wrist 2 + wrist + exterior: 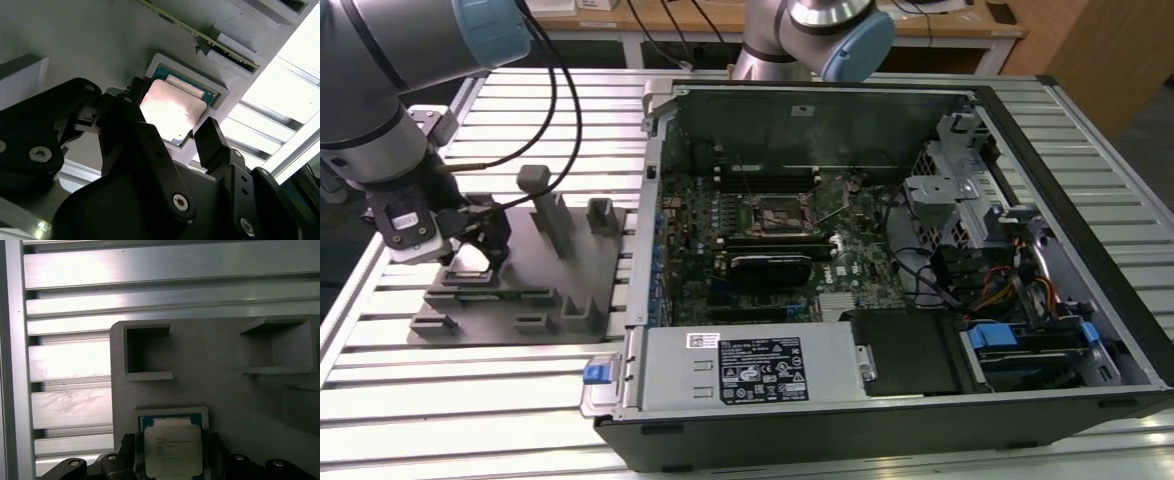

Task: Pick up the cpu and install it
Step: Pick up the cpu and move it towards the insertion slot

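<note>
1. Between the fingers (212, 140) of the pincer (172, 112), the cpu (169, 111) is seen lying flat in a square recess of the grey fixture plate (75, 40).
2. The fingers are held apart, one at each side of the cpu; whether its edges are touched cannot be told.
3. Well away from the pincer, toward the exterior view's right, the open computer case (881, 435) is laid on the slatted table (480, 400), its black socket (778, 212) facing up.

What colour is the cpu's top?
The cpu top is silver-grey, best in the first wrist view.
</note>
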`<state>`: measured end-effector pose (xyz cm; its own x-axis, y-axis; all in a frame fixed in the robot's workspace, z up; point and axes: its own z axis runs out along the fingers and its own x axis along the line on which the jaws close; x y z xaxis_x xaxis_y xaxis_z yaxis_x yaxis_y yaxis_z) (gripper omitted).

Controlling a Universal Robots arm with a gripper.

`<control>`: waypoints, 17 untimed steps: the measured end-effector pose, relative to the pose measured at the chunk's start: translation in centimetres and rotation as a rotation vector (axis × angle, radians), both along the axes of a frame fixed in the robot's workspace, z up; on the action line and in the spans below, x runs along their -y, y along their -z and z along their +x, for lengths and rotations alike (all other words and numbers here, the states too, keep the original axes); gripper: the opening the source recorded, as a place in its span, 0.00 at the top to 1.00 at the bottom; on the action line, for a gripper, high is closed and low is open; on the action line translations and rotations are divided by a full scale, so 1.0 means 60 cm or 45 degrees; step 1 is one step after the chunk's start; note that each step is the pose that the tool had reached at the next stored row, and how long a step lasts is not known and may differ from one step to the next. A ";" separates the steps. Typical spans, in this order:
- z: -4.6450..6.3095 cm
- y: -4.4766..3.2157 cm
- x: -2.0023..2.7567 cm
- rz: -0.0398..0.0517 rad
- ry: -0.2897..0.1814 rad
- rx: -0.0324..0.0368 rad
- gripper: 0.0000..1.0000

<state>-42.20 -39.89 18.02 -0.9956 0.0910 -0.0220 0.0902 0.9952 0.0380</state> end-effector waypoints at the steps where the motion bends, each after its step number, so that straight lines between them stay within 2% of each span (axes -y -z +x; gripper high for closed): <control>1: 0.000 0.000 0.0000 0.000 0.000 -0.0001 0.32; 6: 0.000 0.000 0.0000 0.000 0.000 0.0000 0.32; 7: 0.000 0.000 0.0000 0.000 0.000 -0.0001 0.33; 8: 0.000 0.000 0.0000 0.000 0.000 0.0000 0.40; 9: 0.000 0.000 0.0001 0.000 0.000 -0.0002 0.40; 10: 0.000 0.000 0.0000 0.000 0.000 -0.0001 0.45; 17: 0.000 0.000 0.0000 0.000 0.000 0.0000 0.45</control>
<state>-42.22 -39.89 18.02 -0.9956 0.0911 -0.0220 0.0902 0.9952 0.0380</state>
